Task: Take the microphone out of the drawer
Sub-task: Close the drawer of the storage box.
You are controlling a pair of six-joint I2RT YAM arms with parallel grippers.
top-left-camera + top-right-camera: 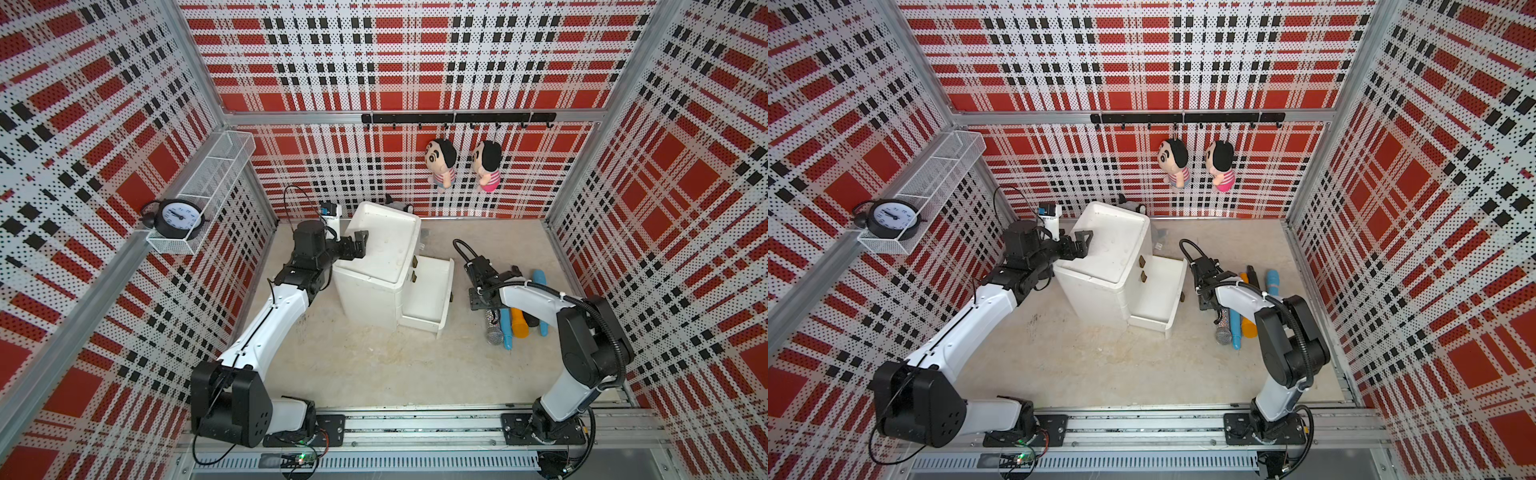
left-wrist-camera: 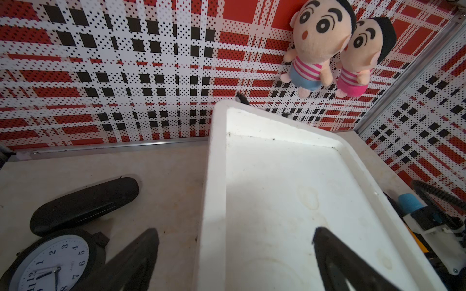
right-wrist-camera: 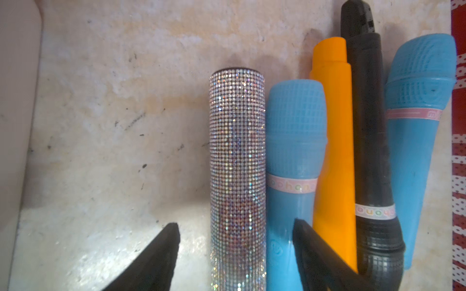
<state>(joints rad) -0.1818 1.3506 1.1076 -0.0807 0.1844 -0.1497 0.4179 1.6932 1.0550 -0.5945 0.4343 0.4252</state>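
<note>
— At three o'clock from the open drawer (image 1: 428, 291), on the counter (image 1: 374, 365): is that the rhinestone microphone (image 3: 237, 163)?

— Yes. It lies flat and clear of the drawer, which looks bare. It is the nearest to the drawer in a row, pressed close to a blue microphone (image 3: 293, 131). An orange microphone (image 3: 332, 151) and a black microphone (image 3: 370, 151) lie farther toward three o'clock.

— And the right pincer (image 3: 235, 224)?

— It is spread wide astride the handle and gripping nothing. One tip is over bare counter, the other over the blue neighbour.

— So what could go wrong?

— That tip could catch the blue microphone as the arm lifts. I think that would nudge the whole row. These are round bodies on a smooth surface, so a knock could roll the sparkly one toward nine o'clock, against the drawer front. A wrist swinging that way could also strike the drawer.

— The left pincer (image 2: 235, 231)?

— It is wide too, straddling the nine o'clock rim of the cabinet (image 1: 382, 245). I cannot tell whether it touches. If it drags, the cabinet may shift.

— How does the microphone look?

— The handle is a straight cylinder covered in tiny glittering stones. It has a flat dark cap at twelve o'clock and a silver mesh head at six.
</note>
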